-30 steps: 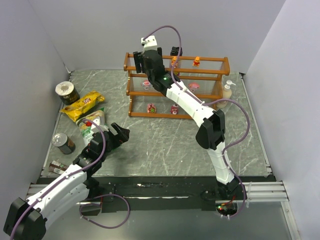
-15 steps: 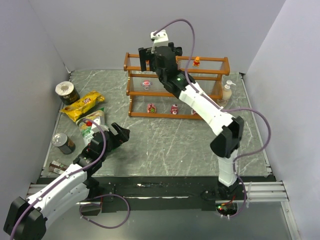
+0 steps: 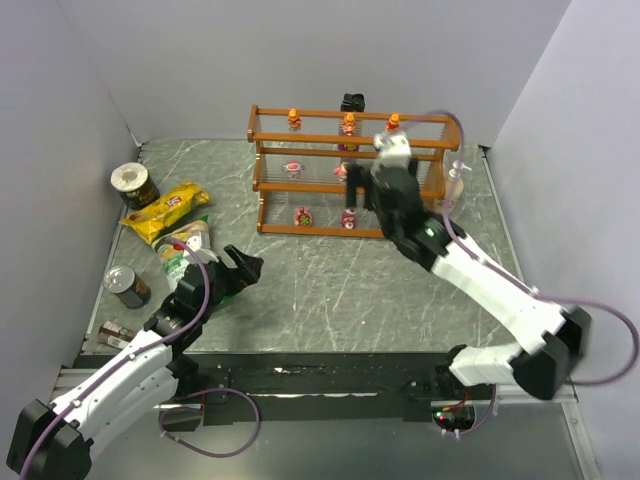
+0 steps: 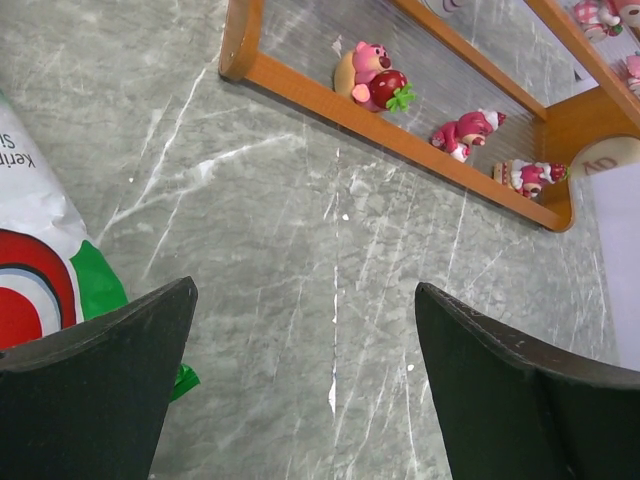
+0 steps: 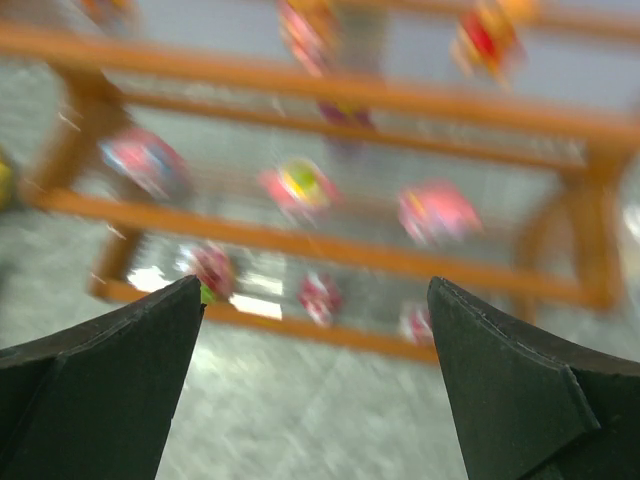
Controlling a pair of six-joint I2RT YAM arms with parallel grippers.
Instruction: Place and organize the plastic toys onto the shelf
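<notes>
Shelf (image 3: 320, 112) orange-brown; 3 orange toys (image 3: 294, 119); pink toys (image 4: 372, 78), green bits; table (image 3: 320, 285) grey, white-veined.

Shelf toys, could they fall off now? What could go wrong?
The right gripper hangs open close in front of the shelf. A bump might topple the orange toys on the top tier. The left gripper sits beside a chip bag and could drag it.

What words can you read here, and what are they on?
"Keri", cut off, on the white, red and green bag in the left wrist view.
Perhaps "AD", unclear, on the round white label there.
Too small to read: lettering on the yellow bag and the cans.
</notes>
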